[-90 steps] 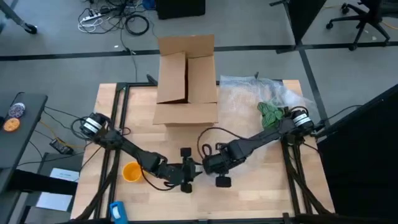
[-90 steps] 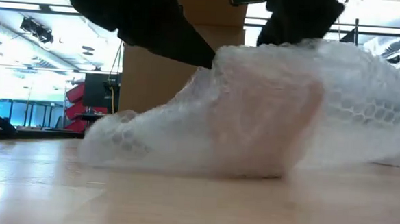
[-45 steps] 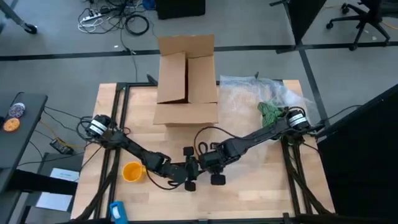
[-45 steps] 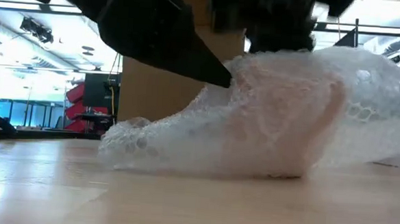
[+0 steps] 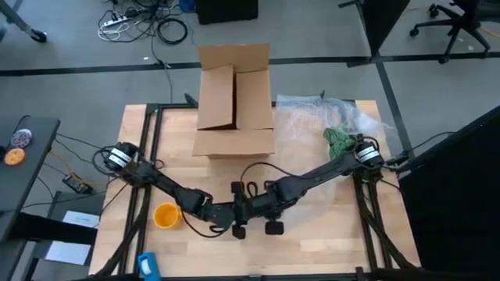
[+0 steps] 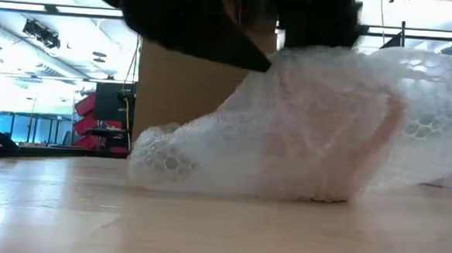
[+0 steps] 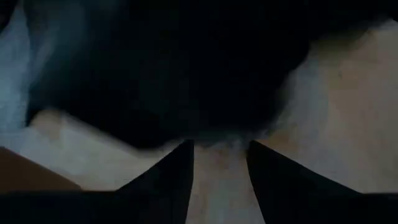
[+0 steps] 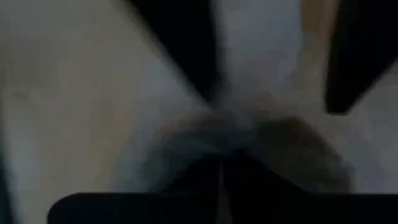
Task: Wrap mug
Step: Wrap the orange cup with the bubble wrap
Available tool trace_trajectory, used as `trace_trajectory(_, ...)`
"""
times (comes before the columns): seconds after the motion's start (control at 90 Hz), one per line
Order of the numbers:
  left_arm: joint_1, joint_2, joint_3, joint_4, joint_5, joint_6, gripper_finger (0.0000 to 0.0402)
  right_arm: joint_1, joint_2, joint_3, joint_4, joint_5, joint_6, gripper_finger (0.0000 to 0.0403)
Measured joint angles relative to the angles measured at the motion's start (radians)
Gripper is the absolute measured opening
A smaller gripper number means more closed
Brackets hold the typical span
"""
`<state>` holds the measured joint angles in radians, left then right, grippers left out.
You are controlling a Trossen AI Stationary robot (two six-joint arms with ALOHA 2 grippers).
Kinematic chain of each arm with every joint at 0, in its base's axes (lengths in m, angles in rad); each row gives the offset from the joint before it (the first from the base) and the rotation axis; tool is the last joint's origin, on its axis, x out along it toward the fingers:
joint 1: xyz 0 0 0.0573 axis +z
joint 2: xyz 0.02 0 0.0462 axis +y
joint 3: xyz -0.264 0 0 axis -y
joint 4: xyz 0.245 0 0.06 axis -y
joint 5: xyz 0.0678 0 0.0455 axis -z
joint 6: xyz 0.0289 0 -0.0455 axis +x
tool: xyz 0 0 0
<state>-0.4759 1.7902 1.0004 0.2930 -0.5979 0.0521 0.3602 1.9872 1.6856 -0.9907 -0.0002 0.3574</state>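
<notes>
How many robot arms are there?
2. The left arm comes in from the table's left edge, the right arm from its right edge. The left tool and right tool meet at the table's front middle, by the bubble wrap.

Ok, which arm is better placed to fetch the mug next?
Left, probably: the mug stands beside the left arm's forearm, while the right gripper would have to cross past the left gripper, both now at the bubble wrap mid-table.

Bright overhead view, wrist views dim, seemingly blurred
</notes>
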Motion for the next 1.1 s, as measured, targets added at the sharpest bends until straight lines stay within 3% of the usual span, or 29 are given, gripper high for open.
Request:
trace_trajectory(0.189,-0.001,0.002,-0.002,-0.028,0.003,-0.003,0.0133,0.025,-0.007,0.137,-0.177,0.026,0.043,0.0000)
trace_trajectory(0.467,-0.004,0.002,-0.002,-0.028,0.006,-0.010,0.0133,0.034,-0.010,0.173,-0.429,0.274,0.146,0.0000)
trace_trajectory(0.611,-0.004,0.002,-0.002,-0.008,0.006,-0.011,0.0133,0.028,-0.010,0.099,-0.263,0.241,0.097,0.0000)
trace_trajectory(0.833,0.012,0.021,-0.002,0.035,0.008,-0.012,0.0133,0.020,-0.010,-0.084,0.108,0.093,0.049,0.0000)
trace_trajectory(1.1,0.028,0.047,-0.004,0.111,0.012,0.000,0.0133,0.009,-0.018,-0.249,0.282,0.040,0.087,0.0000)
